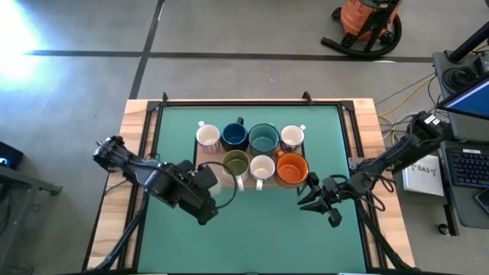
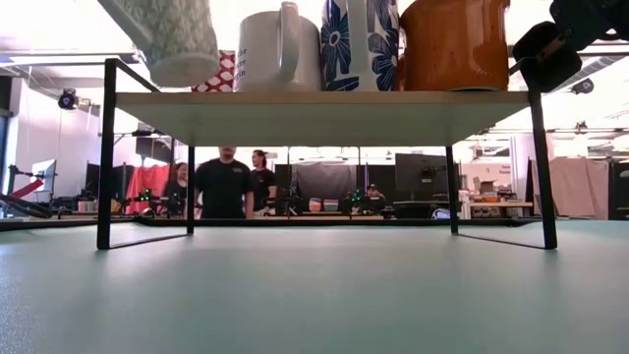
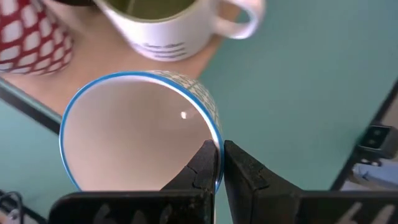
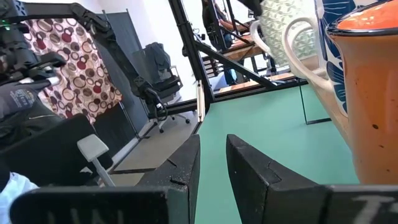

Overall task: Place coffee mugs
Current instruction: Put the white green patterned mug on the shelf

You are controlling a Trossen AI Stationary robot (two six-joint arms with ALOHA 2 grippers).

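Note:
A pale patterned mug with a blue rim (image 3: 140, 124) is held in my left gripper (image 3: 220, 163), which is shut on it at the near left corner of a raised wooden shelf (image 2: 314, 105). In the low view the mug (image 2: 172, 34) hangs tilted just above the shelf top. Seven mugs stand on the shelf: red-patterned white (image 1: 208, 136), navy (image 1: 234, 136), teal (image 1: 263, 138), white (image 1: 292, 136), olive-lined (image 1: 235, 162), white (image 1: 262, 166) and orange (image 1: 291, 168). My right gripper (image 1: 313, 197) is open and empty, on the near right side of the orange mug (image 4: 367, 93). My left gripper pinches the blue-rimmed mug's wall at the rim (image 3: 211, 134), one finger inside the mug and one outside. The fingers come from above, slanting in from the table's near left. The mug is lifted clear and tilted, over the shelf's near left edge.
The shelf stands on thin black metal legs (image 2: 103, 157) on the green mat (image 2: 314, 295), with open space beneath it. Bare mat lies near of the shelf. A black frame rims the mat (image 1: 229, 103). People stand in the room behind, far off (image 2: 226, 182).

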